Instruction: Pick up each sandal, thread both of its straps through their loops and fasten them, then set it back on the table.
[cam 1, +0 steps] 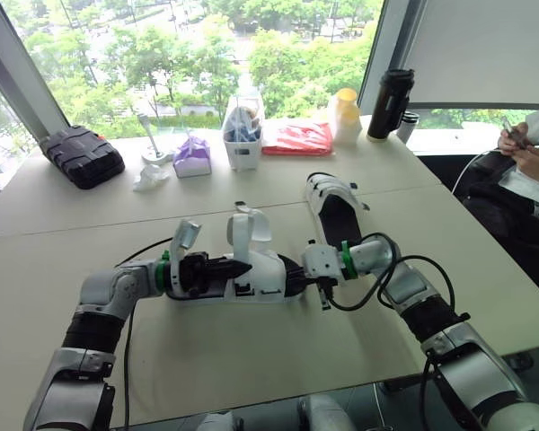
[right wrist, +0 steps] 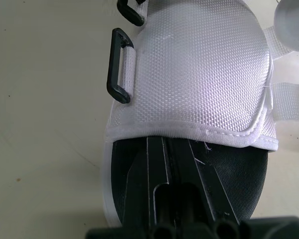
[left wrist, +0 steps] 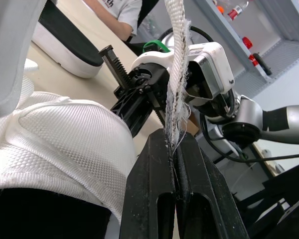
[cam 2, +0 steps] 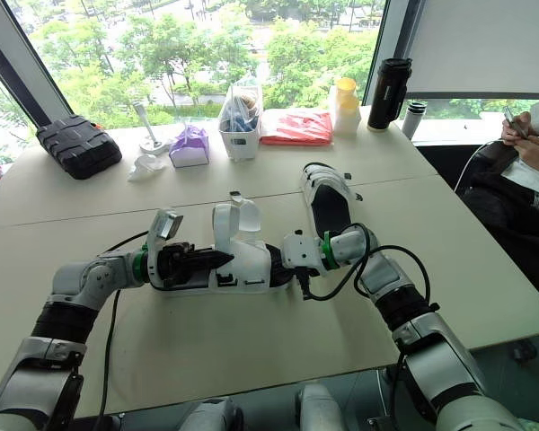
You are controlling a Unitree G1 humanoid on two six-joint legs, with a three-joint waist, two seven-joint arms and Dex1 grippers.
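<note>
At table centre, left gripper (left wrist: pixel 175 145) pinched tight on upright white strap (left wrist: pixel 178 59) of near sandal (cam 1: pixel 256 269); right gripper (right wrist: pixel 167 149) with fingers together, tucked under mesh upper (right wrist: pixel 199 69) on black insole (right wrist: pixel 236 174); second sandal (cam 1: pixel 334 208) just beyond, flat on table (cam 1: pixel 251 359).

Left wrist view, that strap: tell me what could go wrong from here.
1. The left gripper is shut on the strap just where its edge looks frayed. A hard pull could slip it free or fray it more.
2. The right gripper lies shut inside the sandal, not visibly clamping it. The sandal may therefore shift under the pull and carry the black loop off line.
</note>
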